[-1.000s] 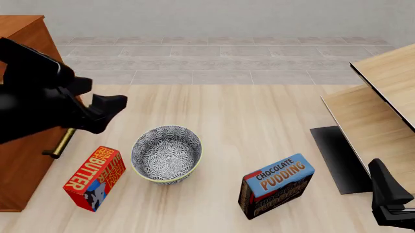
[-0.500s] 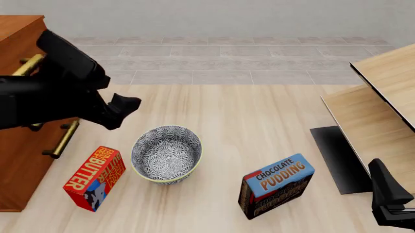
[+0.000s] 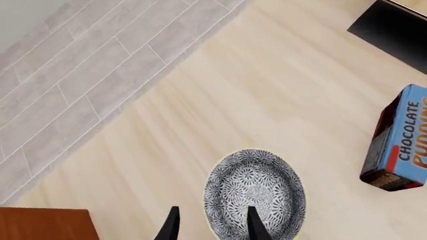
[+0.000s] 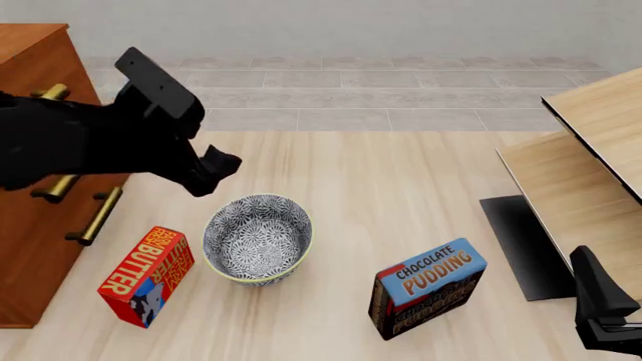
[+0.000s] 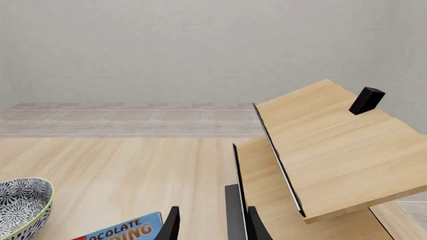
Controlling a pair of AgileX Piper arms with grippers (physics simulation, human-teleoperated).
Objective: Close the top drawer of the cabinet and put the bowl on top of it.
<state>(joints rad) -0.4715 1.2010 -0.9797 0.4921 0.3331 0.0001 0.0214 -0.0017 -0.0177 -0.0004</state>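
Observation:
The blue-and-white bowl stands upright on the floor, empty; it also shows in the left wrist view as the bowl. My left gripper hangs open just above and beyond the bowl's left rim, with nothing between its fingers. At the far left is the reddish-brown cabinet. The brass handle of the top drawer pokes out from behind my left arm, which hides most of that drawer front. My right gripper rests open at the lower right, far from the bowl.
A red butter box lies left of the bowl, near a lower drawer handle. A chocolate pudding box stands to the bowl's right. Pale wooden furniture with a dark panel fills the right side.
My left arm has swung away from the cabinet front, rightward toward the bowl, uncovering the top handle. The bowl, the boxes and the right arm have not moved.

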